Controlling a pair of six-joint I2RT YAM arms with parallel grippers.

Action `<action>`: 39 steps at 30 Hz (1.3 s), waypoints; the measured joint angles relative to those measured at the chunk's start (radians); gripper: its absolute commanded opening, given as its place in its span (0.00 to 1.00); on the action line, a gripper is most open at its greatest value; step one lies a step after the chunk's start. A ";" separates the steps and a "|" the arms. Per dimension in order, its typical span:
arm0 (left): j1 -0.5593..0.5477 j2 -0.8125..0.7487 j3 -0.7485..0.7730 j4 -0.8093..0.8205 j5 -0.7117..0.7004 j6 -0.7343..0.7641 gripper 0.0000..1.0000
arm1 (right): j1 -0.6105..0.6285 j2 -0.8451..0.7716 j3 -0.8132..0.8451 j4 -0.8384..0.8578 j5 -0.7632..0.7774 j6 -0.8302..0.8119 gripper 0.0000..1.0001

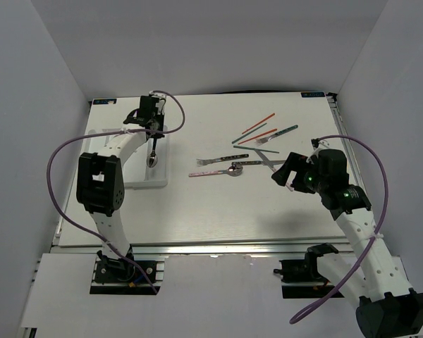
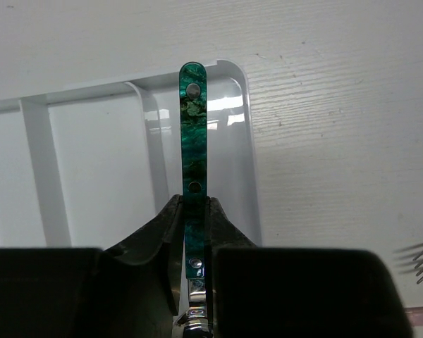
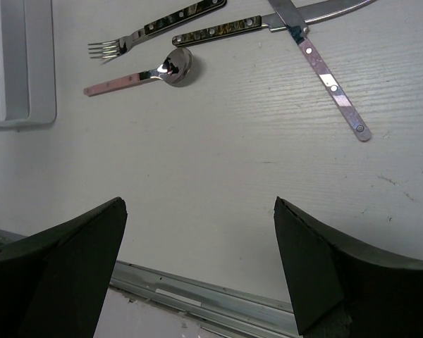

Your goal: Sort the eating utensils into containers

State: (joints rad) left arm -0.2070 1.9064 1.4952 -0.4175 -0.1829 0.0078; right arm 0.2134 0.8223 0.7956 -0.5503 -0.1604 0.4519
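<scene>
My left gripper [image 1: 154, 132] is shut on a spoon with a teal marbled handle [image 2: 194, 134] and holds it over the rightmost slot of the white tray [image 1: 130, 179]. The spoon's bowl [image 1: 153, 160] hangs toward me. In the left wrist view the handle tip points over the tray's far right corner [image 2: 233, 77]. My right gripper [image 1: 285, 174] is open and empty, near the loose utensils: a dark-handled fork [image 3: 155, 28], a pink-handled spoon [image 3: 137, 74], a dark-handled knife [image 3: 225, 29] and a pink-handled knife [image 3: 331, 77]. Red chopsticks [image 1: 258, 125] and a teal-handled fork [image 1: 278, 134] lie farther back.
The tray's near corner [image 3: 21, 105] shows at the left of the right wrist view. The table's metal front rail [image 3: 197, 296] runs below the right fingers [image 3: 303, 260]. White walls enclose the table on three sides.
</scene>
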 measured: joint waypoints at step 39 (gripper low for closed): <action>-0.353 -0.013 0.002 -0.029 0.566 0.335 0.66 | 0.000 0.010 0.000 -0.002 -0.007 -0.015 0.89</action>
State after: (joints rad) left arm -0.5602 1.8938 1.4975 -0.4461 0.3832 0.3424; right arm 0.2134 0.8322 0.7956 -0.5518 -0.1673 0.4370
